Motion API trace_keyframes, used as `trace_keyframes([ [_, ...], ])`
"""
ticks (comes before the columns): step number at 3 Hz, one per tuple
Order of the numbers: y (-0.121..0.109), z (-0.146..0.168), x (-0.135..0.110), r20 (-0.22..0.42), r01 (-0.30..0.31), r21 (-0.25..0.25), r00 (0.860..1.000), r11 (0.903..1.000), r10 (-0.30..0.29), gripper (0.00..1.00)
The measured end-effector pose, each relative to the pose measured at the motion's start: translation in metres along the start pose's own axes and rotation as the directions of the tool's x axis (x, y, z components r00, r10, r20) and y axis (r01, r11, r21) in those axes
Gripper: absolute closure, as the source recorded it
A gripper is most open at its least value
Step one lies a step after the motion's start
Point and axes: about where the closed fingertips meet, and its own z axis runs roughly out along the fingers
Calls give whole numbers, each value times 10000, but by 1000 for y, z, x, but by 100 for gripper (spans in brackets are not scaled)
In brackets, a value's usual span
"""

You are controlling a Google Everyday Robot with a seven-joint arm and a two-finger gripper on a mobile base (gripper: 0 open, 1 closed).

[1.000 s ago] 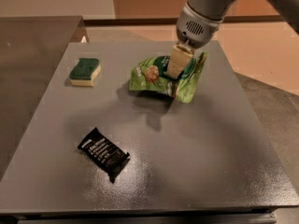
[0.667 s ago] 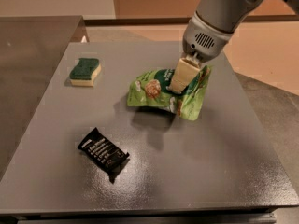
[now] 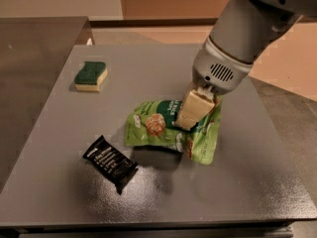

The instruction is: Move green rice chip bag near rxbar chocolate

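Gripper [image 3: 192,114] over counter [image 3: 247,182], right of centre. Its jaws are closed on the upper right part of the green rice chip bag [image 3: 153,128]. The bag spreads left of and below the jaws, with a shadow under it. Rxbar chocolate [image 3: 110,163] lies lower left of the jaws, near the bag, not touching. Sponge [image 3: 90,76] lies far upper left of the jaws.

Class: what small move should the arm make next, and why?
Probably lower straight down and let go: the gripper holds the crinkly light-green rice chip bag apparently just above the grey table, already beside the small black rxbar chocolate wrapper.
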Motion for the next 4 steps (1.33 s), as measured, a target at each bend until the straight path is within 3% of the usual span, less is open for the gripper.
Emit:
trace_keyframes([
  [2, 29, 21, -24, 207, 605, -388, 9980, 9974, -597, 58],
  [4, 30, 19, -26, 244, 644, -297, 9977, 9975, -637, 13],
])
